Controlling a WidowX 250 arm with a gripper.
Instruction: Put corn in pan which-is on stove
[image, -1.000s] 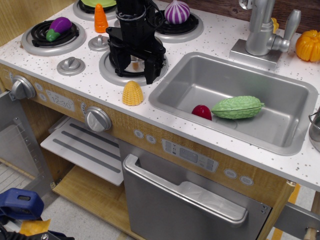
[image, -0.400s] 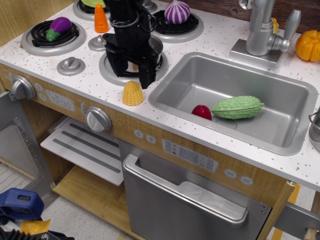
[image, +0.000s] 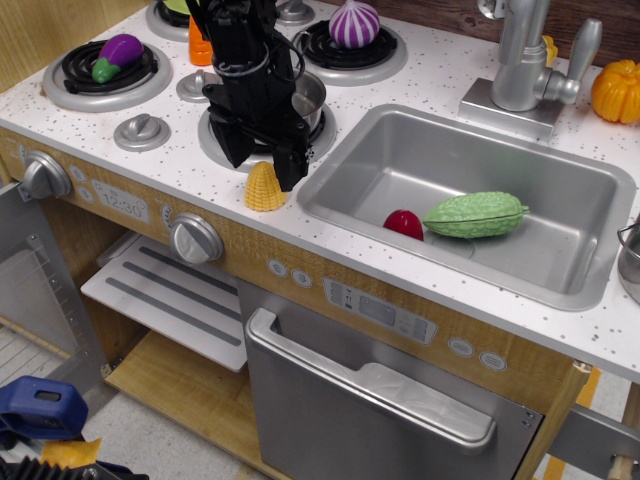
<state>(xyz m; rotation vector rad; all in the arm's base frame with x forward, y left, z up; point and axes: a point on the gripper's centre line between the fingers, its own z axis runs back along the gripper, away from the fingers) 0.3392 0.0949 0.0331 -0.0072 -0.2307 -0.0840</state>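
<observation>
I see my gripper (image: 263, 163) with jaws spread just above the corn (image: 265, 187), the pan (image: 303, 101) behind it on the stove (image: 160, 160).

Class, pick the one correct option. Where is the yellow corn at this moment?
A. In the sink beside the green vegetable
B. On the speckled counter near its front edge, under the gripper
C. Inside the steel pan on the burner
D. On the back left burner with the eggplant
B: the corn stands on the white speckled counter just below the open gripper, in front of the pan.
</observation>
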